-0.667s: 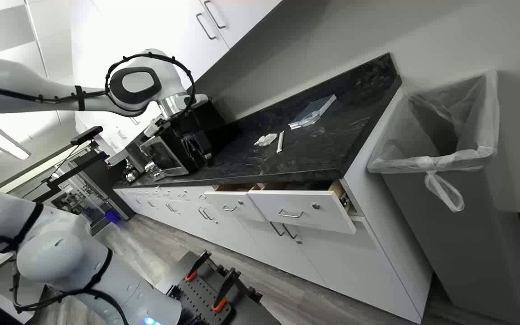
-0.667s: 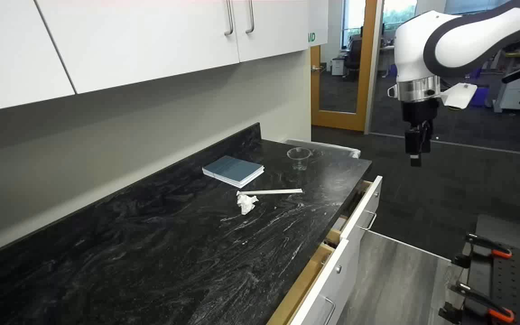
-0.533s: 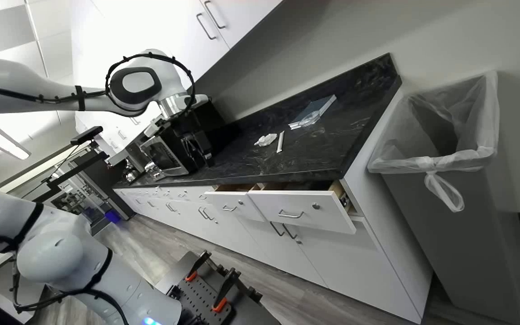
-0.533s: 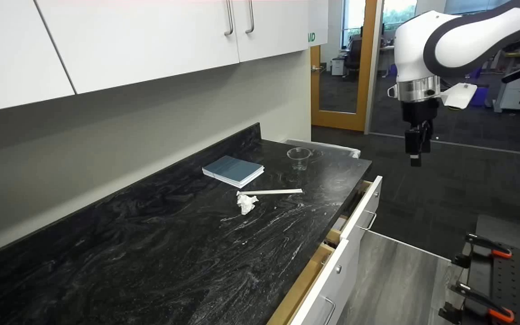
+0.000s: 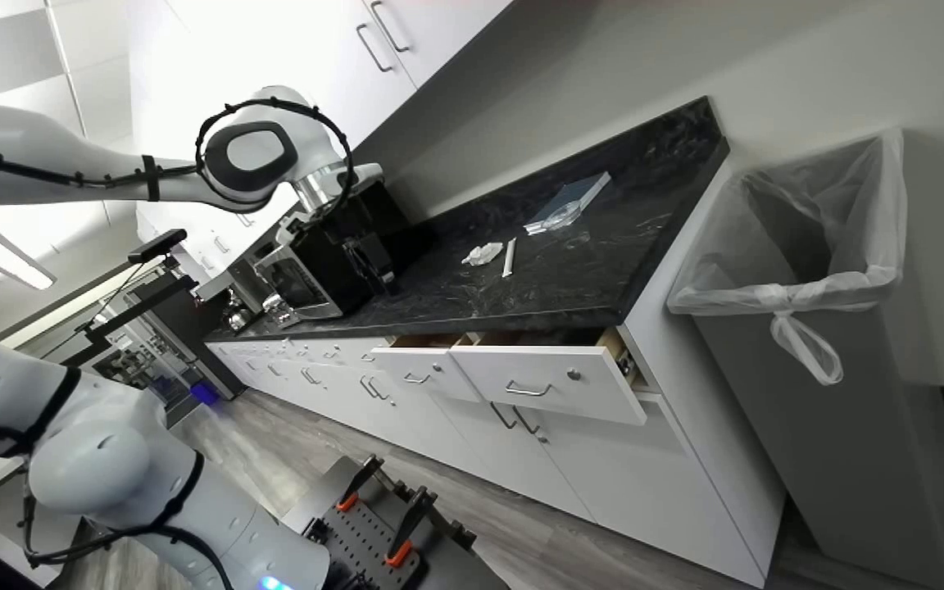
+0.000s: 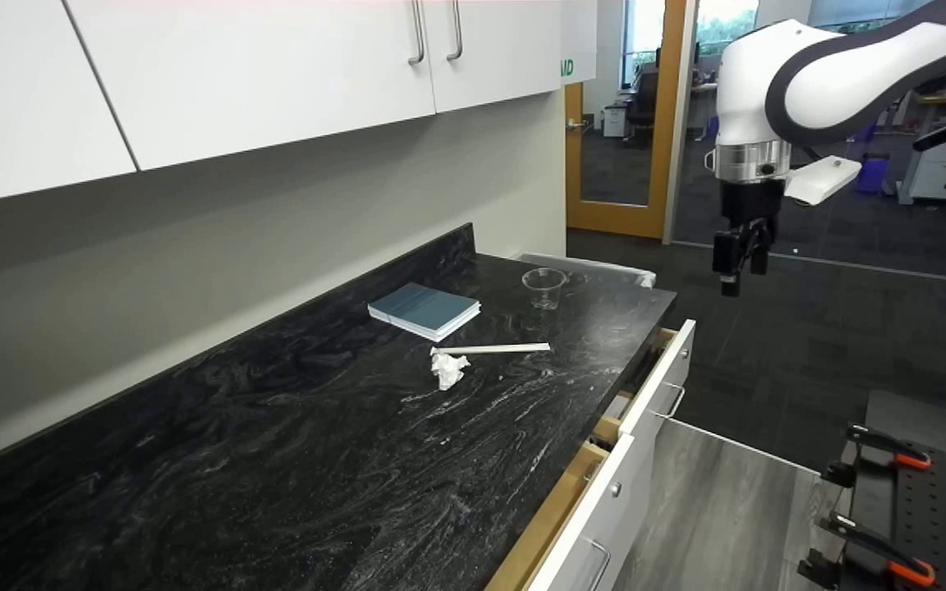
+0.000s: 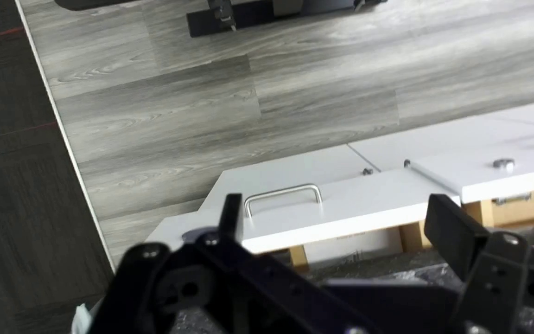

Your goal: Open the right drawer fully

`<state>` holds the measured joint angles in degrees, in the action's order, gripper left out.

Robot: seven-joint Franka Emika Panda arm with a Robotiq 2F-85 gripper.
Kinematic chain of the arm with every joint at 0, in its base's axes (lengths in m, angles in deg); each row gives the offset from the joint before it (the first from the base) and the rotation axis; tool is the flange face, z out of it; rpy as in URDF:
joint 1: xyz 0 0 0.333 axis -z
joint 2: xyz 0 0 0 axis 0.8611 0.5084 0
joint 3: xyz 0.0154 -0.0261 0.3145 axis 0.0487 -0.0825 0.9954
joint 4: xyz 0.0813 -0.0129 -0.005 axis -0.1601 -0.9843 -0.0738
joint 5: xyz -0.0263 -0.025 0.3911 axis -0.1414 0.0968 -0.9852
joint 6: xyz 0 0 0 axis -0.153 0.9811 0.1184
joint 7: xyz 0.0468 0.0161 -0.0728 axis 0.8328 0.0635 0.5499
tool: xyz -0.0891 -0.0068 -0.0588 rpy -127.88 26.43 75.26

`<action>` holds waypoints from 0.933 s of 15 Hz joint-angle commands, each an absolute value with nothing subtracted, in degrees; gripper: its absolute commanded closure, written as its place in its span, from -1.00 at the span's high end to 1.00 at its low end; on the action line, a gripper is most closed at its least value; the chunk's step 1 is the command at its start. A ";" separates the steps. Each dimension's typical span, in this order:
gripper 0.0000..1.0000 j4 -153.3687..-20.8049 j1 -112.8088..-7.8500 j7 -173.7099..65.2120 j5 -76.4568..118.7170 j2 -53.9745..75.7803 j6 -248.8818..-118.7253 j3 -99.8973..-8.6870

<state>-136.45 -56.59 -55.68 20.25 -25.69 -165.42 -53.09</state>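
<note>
The right drawer [image 5: 554, 382] has a flat white front with a silver bar handle and stands partly pulled out, its tan inner side showing. It also shows in an exterior view [image 6: 658, 384] at the far end of the counter. In the wrist view the right drawer [image 7: 355, 197] lies below the jaws, with its handle [image 7: 283, 191] near the left finger and a white printed item inside. My gripper [image 7: 335, 202] is open with nothing between its fingers. In both exterior views the gripper [image 5: 380, 280] [image 6: 745, 275] hangs fingers down, above and apart from the drawer.
A matching drawer [image 5: 431, 374] beside it is also partly open. A lined grey bin [image 5: 816, 410] stands at the cabinet's end. The black counter [image 6: 292, 460] holds a blue book [image 6: 425, 309], clear cup [image 6: 544, 287], paper strip and crumpled paper. A clamp-fitted pegboard [image 5: 369, 533] stands opposite.
The gripper has moved slightly toward the counter, left in an exterior view, and turned a little, so its fingers appear more spread. The drawers have not moved.
</note>
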 commanded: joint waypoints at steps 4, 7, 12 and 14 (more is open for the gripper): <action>1.00 -138.66 -52.97 -61.46 12.75 -15.61 -186.98 -56.88; 1.00 -141.87 -53.72 -57.99 1.68 -10.96 -199.67 -59.10; 1.00 -141.84 -53.24 -57.69 -1.03 -9.39 -201.76 -58.46; 1.00 -141.82 -53.32 -57.70 -1.15 -9.49 -201.76 -58.45</action>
<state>-141.86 -53.70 -57.58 -1.25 -9.44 -201.89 -58.82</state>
